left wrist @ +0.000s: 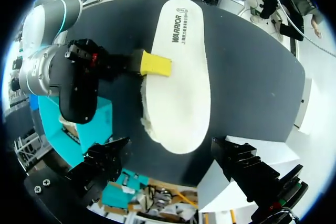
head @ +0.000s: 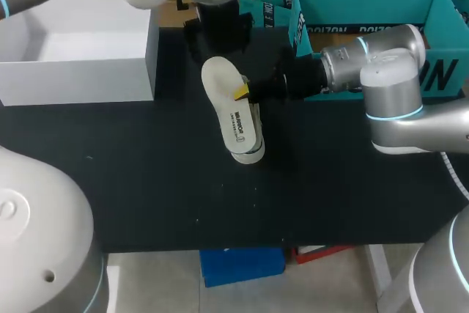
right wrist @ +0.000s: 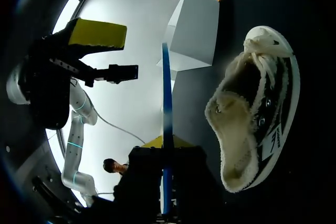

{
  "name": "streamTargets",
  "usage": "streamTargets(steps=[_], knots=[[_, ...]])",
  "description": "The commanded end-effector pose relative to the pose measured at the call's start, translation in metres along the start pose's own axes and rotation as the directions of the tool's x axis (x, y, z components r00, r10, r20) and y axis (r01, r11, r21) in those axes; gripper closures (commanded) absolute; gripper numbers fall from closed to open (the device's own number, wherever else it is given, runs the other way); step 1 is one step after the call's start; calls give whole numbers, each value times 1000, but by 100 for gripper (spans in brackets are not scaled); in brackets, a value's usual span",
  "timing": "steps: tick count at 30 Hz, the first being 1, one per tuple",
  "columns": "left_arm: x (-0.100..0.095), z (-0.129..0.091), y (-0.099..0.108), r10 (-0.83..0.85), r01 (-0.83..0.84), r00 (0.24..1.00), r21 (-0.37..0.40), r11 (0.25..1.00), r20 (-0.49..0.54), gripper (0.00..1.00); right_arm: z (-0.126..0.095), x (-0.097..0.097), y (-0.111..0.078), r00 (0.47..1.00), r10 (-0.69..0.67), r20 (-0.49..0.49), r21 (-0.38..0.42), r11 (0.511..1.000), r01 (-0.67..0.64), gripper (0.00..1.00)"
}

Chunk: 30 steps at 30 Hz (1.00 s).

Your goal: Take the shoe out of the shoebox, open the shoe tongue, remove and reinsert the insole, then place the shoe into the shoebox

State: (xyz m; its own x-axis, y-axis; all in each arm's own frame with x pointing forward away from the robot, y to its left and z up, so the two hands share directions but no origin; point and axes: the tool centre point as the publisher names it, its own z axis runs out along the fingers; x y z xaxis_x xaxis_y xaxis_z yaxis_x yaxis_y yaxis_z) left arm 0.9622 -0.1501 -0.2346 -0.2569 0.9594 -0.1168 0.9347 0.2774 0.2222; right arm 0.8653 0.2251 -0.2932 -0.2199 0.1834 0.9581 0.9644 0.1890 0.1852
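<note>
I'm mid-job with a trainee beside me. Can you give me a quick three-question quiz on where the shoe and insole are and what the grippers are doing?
1. True or false: the shoe lies inside the white shoebox.
2. Which gripper grips the insole? A) left gripper B) right gripper C) both
3. Fill in: the left gripper's fingers stand ____, with nothing gripped.

Key: 1 false, it lies on the black table; 2 B; 3 open.
</note>
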Motion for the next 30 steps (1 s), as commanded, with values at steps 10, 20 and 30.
streamTargets(steps=[10, 20, 30], knots=[[8, 7, 16, -7, 8, 1000, -3, 1000, 29, 0, 1, -1, 1, 1000, 0, 0, 0, 1000, 0, 100], [14, -1, 8, -14, 14, 999, -9, 1000, 36, 0, 1, -1, 1, 1000, 0, 0, 0, 1000, 0, 100], [20, -17, -26, -11, 12, 999, -14, 1000, 43, 0, 1, -1, 1, 1000, 0, 0, 0, 1000, 0, 100]])
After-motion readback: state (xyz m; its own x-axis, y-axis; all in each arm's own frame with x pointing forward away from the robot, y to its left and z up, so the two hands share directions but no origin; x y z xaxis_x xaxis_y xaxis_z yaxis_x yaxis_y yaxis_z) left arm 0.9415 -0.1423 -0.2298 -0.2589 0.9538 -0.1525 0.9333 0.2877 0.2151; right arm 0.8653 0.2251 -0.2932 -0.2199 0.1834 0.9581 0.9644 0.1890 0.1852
